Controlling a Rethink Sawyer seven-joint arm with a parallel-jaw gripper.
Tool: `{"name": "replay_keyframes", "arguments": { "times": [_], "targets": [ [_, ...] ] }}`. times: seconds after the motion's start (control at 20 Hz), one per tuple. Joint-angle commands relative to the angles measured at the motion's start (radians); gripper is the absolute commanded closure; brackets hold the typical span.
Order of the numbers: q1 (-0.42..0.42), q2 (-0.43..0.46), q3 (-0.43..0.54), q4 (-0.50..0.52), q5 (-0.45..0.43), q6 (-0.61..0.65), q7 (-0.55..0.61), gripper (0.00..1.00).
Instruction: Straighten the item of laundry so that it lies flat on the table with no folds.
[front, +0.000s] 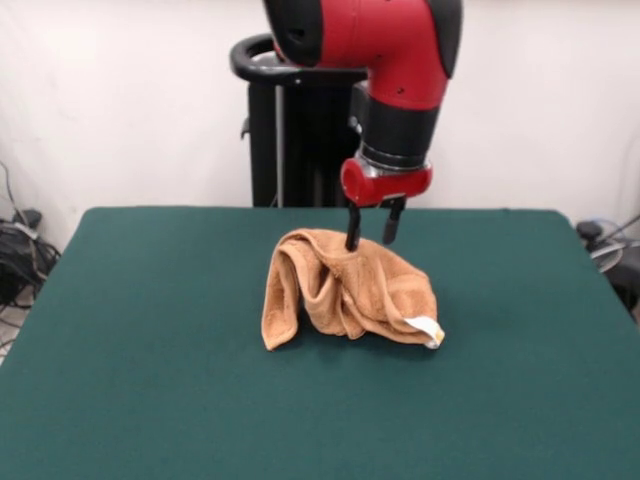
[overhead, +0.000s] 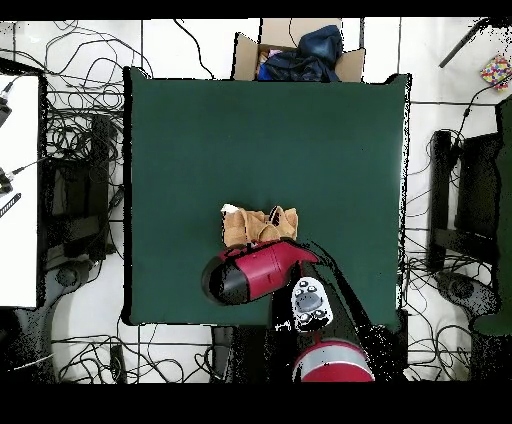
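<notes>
- While the red and black arm (front: 400, 60) reaches down over the middle of the table (front: 150, 380), we see its gripper (front: 369, 228) with both dark fingers (front: 353, 228) spread slightly apart, their tips at the top of the item of laundry (front: 345, 290).
- Between the two fingers we can make out a clear gap with the green table behind it; whether the tips actually pinch any cloth we cannot tell from the front view.
- We find the orange-tan towel bunched into a rumpled heap rather than lying flat, its highest fold rising right beneath the gripper.
- At the heap's left side in the front view, we see one flap hanging down in a long vertical fold to the green surface.
- Towards the lower right of the heap we note a small white tag (front: 426, 328) sticking out at the towel's edge, just above the tabletop.
- From the overhead view we see the towel (overhead: 260, 225) as a small crumpled patch on the green table (overhead: 200, 130), closer to the bottom edge than to the top, with wide bare felt on every other side.
- Looking straight down, we find the arm (overhead: 262, 272) covering the lower edge of the towel, so the gripper itself is hidden in that view.
- Beyond the table's top edge in the overhead view we see a cardboard box (overhead: 300, 52) holding dark blue cloth, and cables (overhead: 70, 130) strewn over the floor on both sides.
</notes>
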Motion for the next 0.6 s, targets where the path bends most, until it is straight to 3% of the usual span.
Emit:
{"name": "replay_keyframes", "arguments": {
  "times": [0.05,0.4,0.6],
  "targets": [
    [0.022,0.048,-0.033,-0.078,-0.050,-0.074,0.120,0.00],
    [-0.005,0.105,-0.006,-0.079,-0.048,-0.127,0.099,0.00],
    [0.008,0.090,-0.026,-0.076,-0.054,-0.160,0.107,0.00]
  ]
}}
